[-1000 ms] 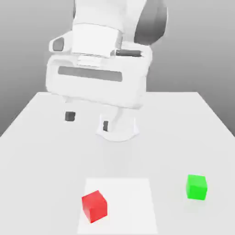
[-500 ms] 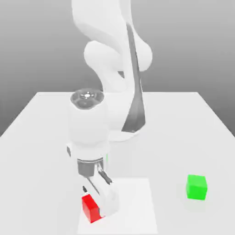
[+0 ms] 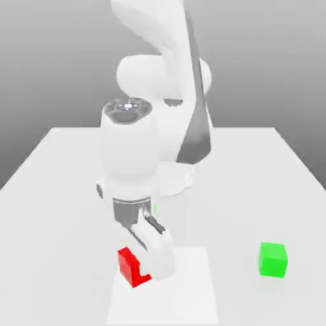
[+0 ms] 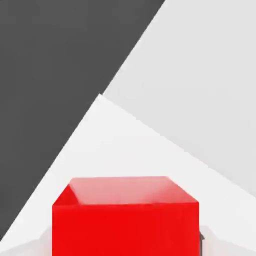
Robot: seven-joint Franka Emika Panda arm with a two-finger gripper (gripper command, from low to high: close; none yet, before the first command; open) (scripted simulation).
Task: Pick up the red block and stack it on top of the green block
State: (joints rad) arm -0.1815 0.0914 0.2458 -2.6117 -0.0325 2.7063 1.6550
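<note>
Two blocks, one gripper, one flat white panel (image 3: 184,302).
One red cube (image 3: 130,269) sits gripped in the closed white gripper (image 3: 139,270) above the panel; one green cube (image 3: 272,260) lies off the panel, toward the exterior view's right.

Red block (image 3: 130,267), partly hidden, held at an angle over the pale square; green block (image 3: 272,260) sits upright on the table, toward the exterior view's right.

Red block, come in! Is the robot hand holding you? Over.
Hand shut on red block. Green block waiting, nothing on top. Nothing seen between them. Over.
</note>
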